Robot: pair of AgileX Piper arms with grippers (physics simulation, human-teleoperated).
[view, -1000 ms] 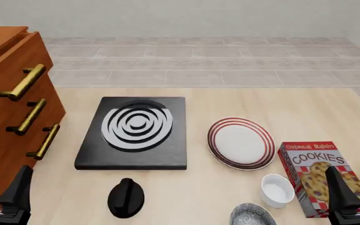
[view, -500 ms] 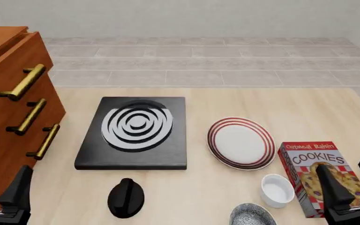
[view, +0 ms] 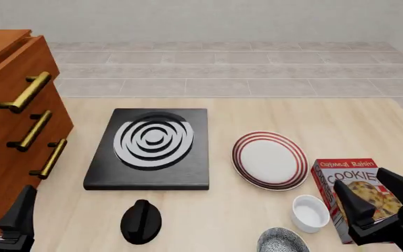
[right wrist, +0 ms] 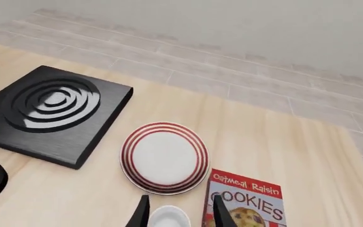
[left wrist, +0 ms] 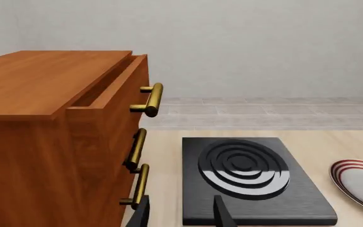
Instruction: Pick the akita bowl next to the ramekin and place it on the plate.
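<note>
Speckled black-and-white akita bowl (view: 283,241) at the table's near edge, toward the right corner, cut off by the picture's lower border; round and deep, grainy grey in look. Just beyond it, almost touching, the ramekin (view: 310,213): small, glossy, plain white, straight-sided. Farther in from that edge, the plate (view: 269,160), round, white, shallow, ringed with concentric red bands at the rim, lying flat and bare.

Right of the ramekin, along the table's right edge, a red cardboard cookie box (view: 350,195) lying flat, printed with cookies. Near the table's middle, a matte black square stove (view: 150,149) with raised white spiral rings. Toward the near edge, left of the bowl and well apart, a black rounded knob-like object (view: 141,221). Against the left edge, a reddish wooden drawer cabinet (view: 11,126) with three brass bar handles, top drawer slightly pulled out in the left wrist view.

Right gripper (view: 375,195) hanging over the cookie box, fingers spread, holding nothing, beside the ramekin and apart from the bowl. Left gripper (left wrist: 180,213) low at the near left corner, fingers parted, empty, by the cabinet.

Tabletop of pale, smooth wood grain. Beyond it, grey tiled floor and a plain light wall.
</note>
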